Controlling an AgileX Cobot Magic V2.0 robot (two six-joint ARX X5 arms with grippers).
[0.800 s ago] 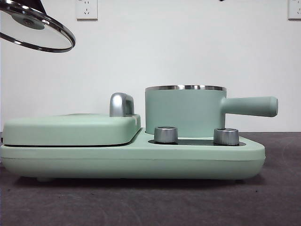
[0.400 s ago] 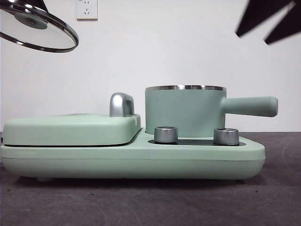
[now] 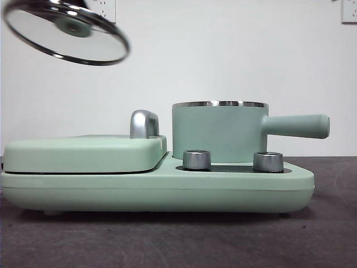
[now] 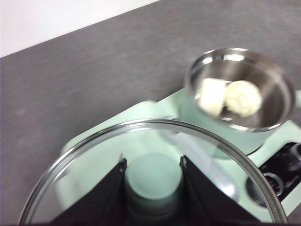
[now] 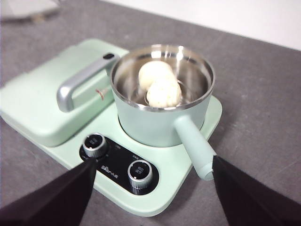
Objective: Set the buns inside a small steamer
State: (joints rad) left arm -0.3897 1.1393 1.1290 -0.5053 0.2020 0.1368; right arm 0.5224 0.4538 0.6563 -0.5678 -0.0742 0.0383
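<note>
The small steamer (image 3: 220, 133) stands uncovered on the right of the mint-green base, its handle pointing right. Both buns lie inside it: the smooth bun (image 5: 155, 72) (image 4: 211, 96) and the round ridged bun (image 5: 163, 92) (image 4: 243, 97), touching each other. My left gripper (image 4: 153, 181) is shut on the green knob of the glass lid (image 3: 67, 30) (image 4: 94, 165), holding it tilted in the air high above the flat griddle, left of the steamer (image 4: 263, 123). My right gripper (image 5: 154, 162) hangs open and empty above the steamer (image 5: 150, 123), out of the front view.
The flat lidded griddle (image 3: 83, 153) with its chrome handle (image 3: 144, 124) fills the base's left half. Two steel knobs (image 3: 196, 159) (image 3: 268, 161) sit in front of the steamer. Dark tabletop surrounds the base (image 3: 167, 192); a white wall stands behind.
The lid, held by my left gripper, has moved right toward the steamer and tilted more. The right gripper's jaws, at the top right half a second ago, have left the front view.
</note>
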